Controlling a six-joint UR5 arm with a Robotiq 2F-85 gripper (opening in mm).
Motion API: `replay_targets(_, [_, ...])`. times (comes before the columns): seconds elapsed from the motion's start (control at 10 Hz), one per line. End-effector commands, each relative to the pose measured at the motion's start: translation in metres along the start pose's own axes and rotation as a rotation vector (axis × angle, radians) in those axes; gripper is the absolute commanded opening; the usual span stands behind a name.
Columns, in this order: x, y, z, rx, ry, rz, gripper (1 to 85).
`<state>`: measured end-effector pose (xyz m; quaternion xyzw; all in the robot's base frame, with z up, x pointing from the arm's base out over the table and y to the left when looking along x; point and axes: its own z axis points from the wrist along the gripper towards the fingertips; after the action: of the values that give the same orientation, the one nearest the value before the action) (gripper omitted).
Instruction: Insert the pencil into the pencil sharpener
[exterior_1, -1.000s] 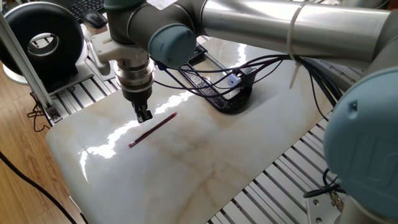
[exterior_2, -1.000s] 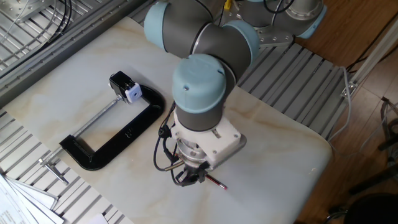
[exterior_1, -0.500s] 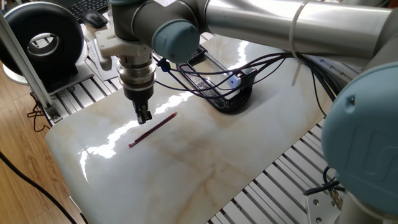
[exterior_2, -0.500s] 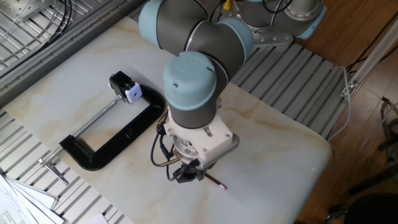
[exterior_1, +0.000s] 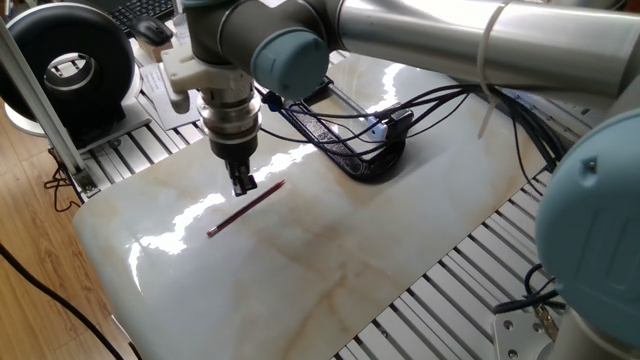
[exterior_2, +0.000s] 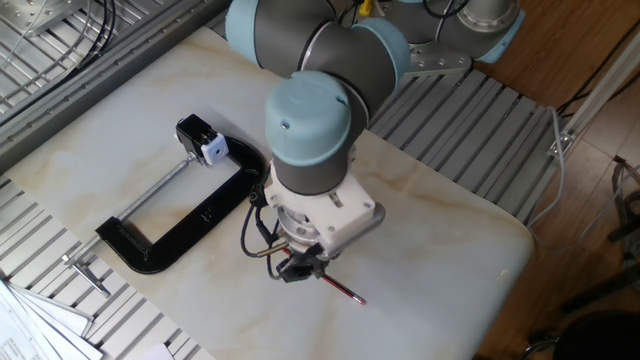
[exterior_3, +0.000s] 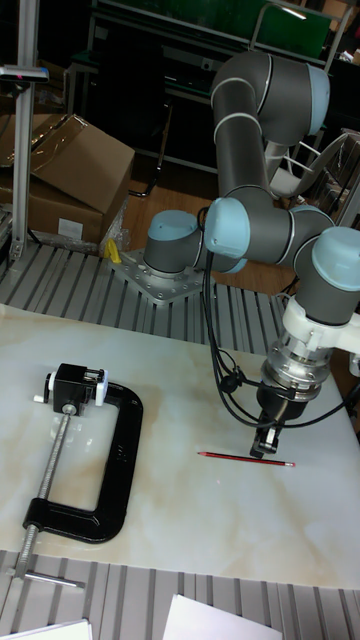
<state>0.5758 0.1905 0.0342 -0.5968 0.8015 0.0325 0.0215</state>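
Pencil shows whole only beyond gripper.

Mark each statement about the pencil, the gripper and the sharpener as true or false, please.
1. The pencil lies flat on the table. True.
2. The gripper holds the pencil in the air. False: it is just above the lying pencil.
3. The pencil sharpener sits at the black clamp. True.
4. The pencil is already inside the sharpener. False: they are far apart.
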Motion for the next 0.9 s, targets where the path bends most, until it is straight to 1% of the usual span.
replay_targets(0.0, [0.000,-0.002,0.003,-0.014,-0.031,0.021,2.3])
replay_targets(0.1, [0.004,-0.004,0.006,0.001,0.002,0.017,67.3])
replay_targets(0.2, [0.006,-0.002,0.008,0.005,0.028,0.023,85.0])
replay_targets(0.4, [0.008,0.006,0.004,-0.011,0.038,0.037,85.0])
replay_targets(0.5, [0.005,0.004,0.004,-0.002,0.024,0.005,85.0])
replay_targets(0.6, [-0.001,-0.003,0.007,0.011,-0.001,-0.046,84.0])
replay_targets(0.8, [-0.014,-0.003,0.016,0.007,-0.044,-0.103,80.7])
